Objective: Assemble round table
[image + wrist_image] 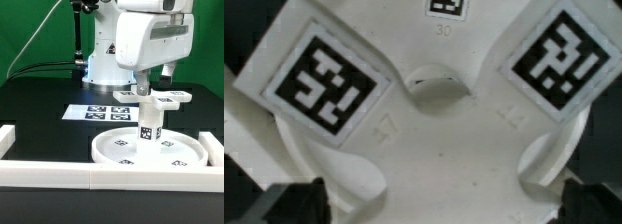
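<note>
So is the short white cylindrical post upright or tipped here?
Upright: the short white cylindrical post stands vertically on the large white rimmed round disc, with the white cross-shaped foot at its top.

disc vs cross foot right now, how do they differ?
The disc lies flat on the table; the cross foot sits raised atop the upright post. The disc is round, rimmed and wider; the cross foot is four-armed and smaller. Both are white plastic with black-and-white tags.

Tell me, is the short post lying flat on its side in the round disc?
No. In the exterior view the post stands upright in the middle of the round disc, under the cross-shaped foot.
</note>
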